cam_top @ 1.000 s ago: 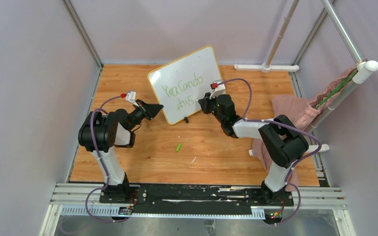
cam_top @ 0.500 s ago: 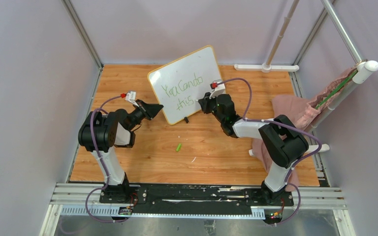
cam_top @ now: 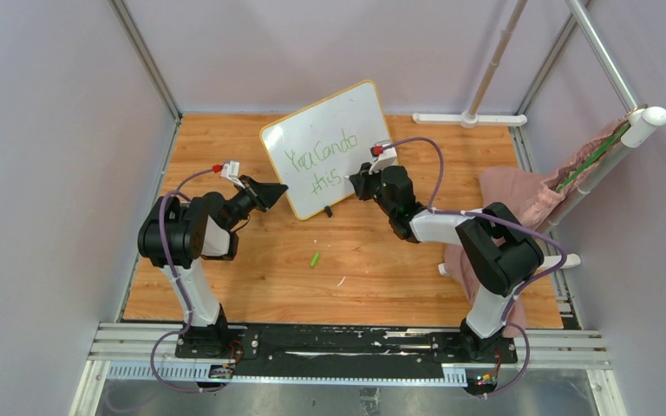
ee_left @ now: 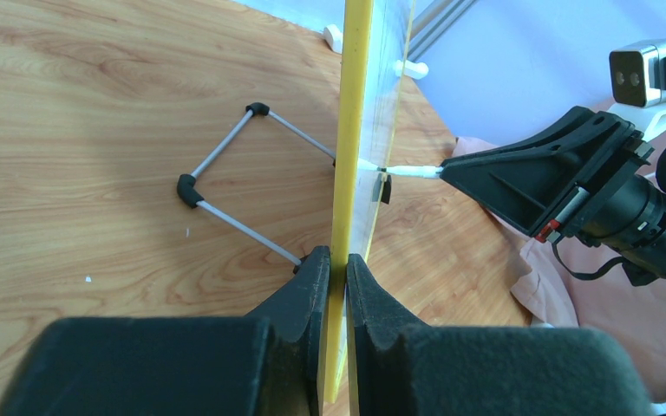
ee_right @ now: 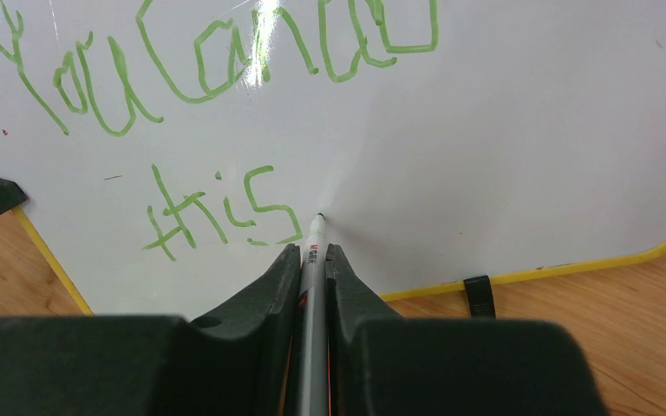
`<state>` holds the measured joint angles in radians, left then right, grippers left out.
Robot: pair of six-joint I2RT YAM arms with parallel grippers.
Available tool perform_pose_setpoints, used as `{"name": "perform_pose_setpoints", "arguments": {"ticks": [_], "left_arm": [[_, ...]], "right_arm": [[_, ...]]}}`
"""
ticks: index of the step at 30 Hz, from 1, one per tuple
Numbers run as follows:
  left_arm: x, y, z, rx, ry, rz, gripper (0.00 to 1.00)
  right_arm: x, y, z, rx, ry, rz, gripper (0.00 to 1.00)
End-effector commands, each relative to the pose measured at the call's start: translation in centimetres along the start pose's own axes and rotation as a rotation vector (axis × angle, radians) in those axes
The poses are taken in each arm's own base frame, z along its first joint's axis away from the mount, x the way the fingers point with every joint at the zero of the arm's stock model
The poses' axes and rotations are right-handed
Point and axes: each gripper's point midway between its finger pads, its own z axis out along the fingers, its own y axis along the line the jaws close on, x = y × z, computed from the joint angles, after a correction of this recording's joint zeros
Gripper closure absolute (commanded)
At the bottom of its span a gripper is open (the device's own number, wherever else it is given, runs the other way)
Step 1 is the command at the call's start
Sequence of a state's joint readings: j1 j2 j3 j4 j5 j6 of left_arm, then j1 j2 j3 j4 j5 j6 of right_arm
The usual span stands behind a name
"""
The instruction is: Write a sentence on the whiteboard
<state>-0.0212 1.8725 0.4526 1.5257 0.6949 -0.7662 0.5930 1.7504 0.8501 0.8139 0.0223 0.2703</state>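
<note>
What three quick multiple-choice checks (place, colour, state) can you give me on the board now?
1. Where does the left gripper hold the whiteboard? A) its yellow edge B) the middle of its face C) a clip foot
2. What colour is the sentence? A) red B) green C) black
3. What is the right gripper shut on? A) nothing B) a sponge C) a marker
Answers: 1 A, the jaws pinch the rim in the left wrist view; 2 B, the strokes are green; 3 C, the marker sits in its jaws, tip at the board.
</note>
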Motion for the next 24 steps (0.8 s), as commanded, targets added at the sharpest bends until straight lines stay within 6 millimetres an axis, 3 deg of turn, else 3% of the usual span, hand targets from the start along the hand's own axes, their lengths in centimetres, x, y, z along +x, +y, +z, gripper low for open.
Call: {"name": "perform_pose_setpoints", "arguments": {"ticks": [1, 9, 16, 24], "left_arm": [[0.6, 0.1, 0.4, 0.009, 0.006, 0.013, 1.00], [0.7, 0.1, 0.4, 0.004, 0.005, 0.011, 1.00], [0.6, 0.2, 0.4, -0.001, 0.001, 0.011, 0.99], [0.6, 0.4, 0.0, -0.027, -0.012, 0.005, 0.73]], "right_arm": [[-1.8, 0.0, 0.4, -0.002, -0.033, 0.016, 1.00], [-3.9, 0.6, -0.8, -0.014, -0.065, 0.022, 1.00], [-6.6, 1.7, -3.0, -0.036, -0.110, 0.041, 1.00], [-8.3, 3.6, -7.7, -0.073, -0.133, 0.047, 1.00]]}}
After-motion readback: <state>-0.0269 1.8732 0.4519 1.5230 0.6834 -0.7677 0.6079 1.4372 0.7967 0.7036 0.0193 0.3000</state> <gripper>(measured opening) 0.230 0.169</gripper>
